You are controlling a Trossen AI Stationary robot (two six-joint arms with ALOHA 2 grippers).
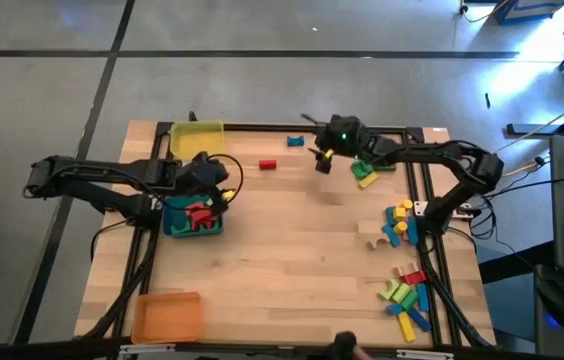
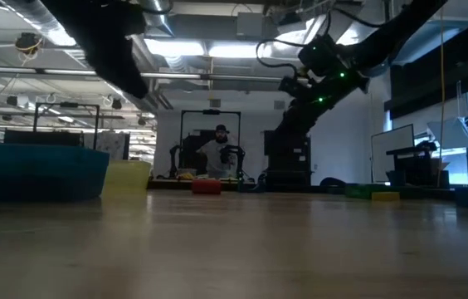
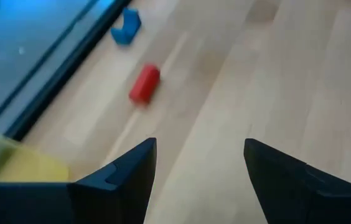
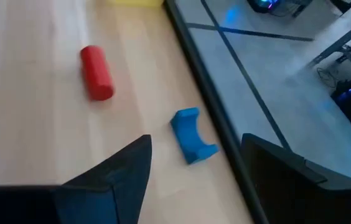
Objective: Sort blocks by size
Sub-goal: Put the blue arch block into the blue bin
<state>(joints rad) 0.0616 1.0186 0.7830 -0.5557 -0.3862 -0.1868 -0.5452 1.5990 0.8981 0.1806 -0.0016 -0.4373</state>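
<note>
The blocks lie in several groups, placed here against the blue rectangular tray (image 1: 174, 226) on the table's left half. A few red blocks (image 1: 198, 216) already sit inside that tray. Well to its far right, a small red cylinder block (image 1: 268, 164) and a blue arch-shaped block (image 1: 295, 142) lie loose near the far edge of the pale wooden table (image 1: 282, 260). Farther right again, a green and yellow pair (image 1: 365, 174) rests by the right arm, and two larger heaps of mixed blue, yellow, green and red blocks (image 1: 406, 296) crowd the right edge. A yellow tray (image 1: 196, 138) stands just beyond the blue one, and an orange tray (image 1: 167, 316) sits well nearer the front.

The left gripper (image 1: 216, 190) hangs over the blue tray's far rim, its jaws partly open with nothing between them. The right gripper (image 1: 322, 160) hovers just right of the red cylinder and the blue arch, jaws likewise partly open and empty.

The step in hand appears to be a fresh pick by the right arm. The next move probably calls for lowering squarely over the blue arch or the red cylinder, closing across its narrow side, then carrying it to the tray matching its size.
</note>
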